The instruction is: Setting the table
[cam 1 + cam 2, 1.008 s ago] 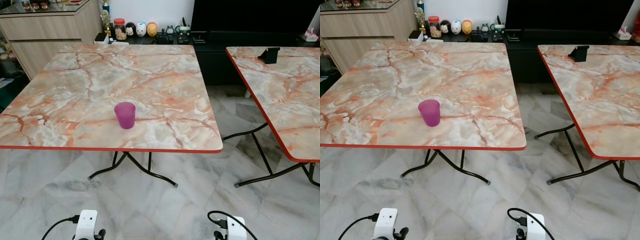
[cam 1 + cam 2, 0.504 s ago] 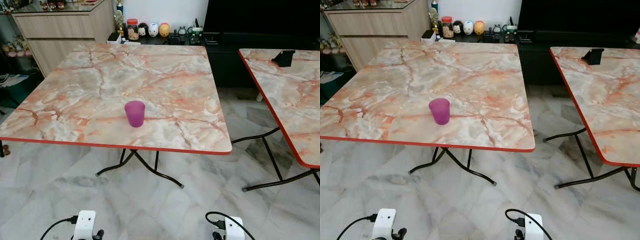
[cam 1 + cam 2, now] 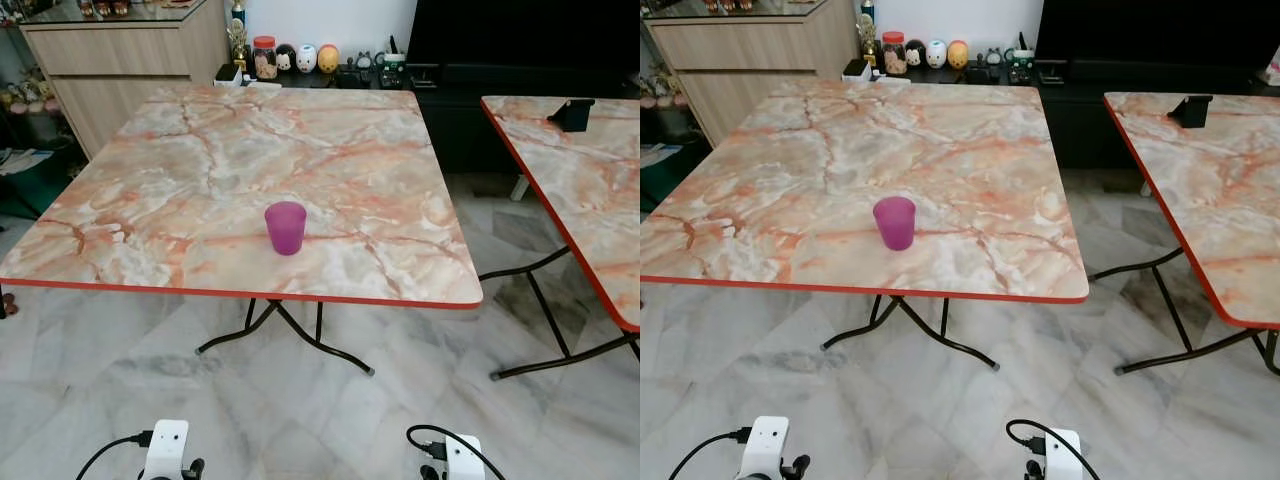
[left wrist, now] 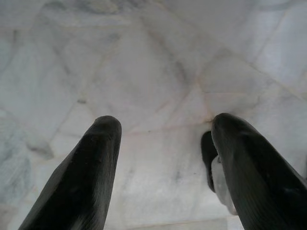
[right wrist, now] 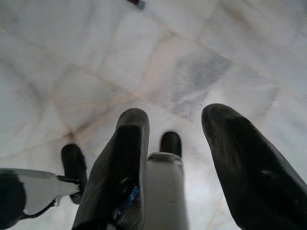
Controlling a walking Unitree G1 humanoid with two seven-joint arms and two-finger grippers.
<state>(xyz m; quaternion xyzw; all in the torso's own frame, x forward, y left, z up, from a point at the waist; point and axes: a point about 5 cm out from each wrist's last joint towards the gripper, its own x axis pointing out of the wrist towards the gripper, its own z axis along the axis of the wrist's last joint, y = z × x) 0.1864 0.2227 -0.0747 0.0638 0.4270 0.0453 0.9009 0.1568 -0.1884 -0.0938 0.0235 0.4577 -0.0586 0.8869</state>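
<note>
Camera drift, not the cup [image 3: 286, 227], accounts for the change: the whole scene has slid right as the robot turns or steps, and the cup stands upright on the table [image 3: 200, 160] as before, near its near edge. Both arms hang low over the floor [image 3: 300, 400], left gripper [image 4: 163, 143] and right gripper [image 5: 175, 129] spread apart and empty. Setting seems barely begun. No readable writing or labels.
</note>
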